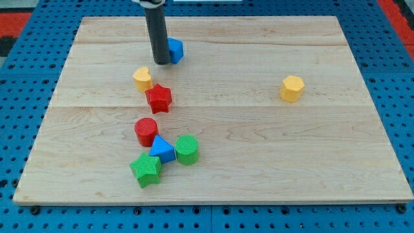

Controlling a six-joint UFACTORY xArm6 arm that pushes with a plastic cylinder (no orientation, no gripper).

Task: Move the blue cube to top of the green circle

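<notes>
The blue cube (175, 50) sits near the view's top, left of centre. My tip (161, 62) touches or nearly touches its left side, and the rod hides part of it. The green circle (186, 149) stands lower down, left of centre, well below the cube. A blue triangle (162, 150) touches the circle's left side.
Between cube and circle lie a yellow block (143, 78), a red star (158, 98) and a red cylinder (146, 131). A green star-like block (146, 169) lies below the triangle. A yellow hexagon (292, 88) sits at the view's right on the wooden board (272, 149).
</notes>
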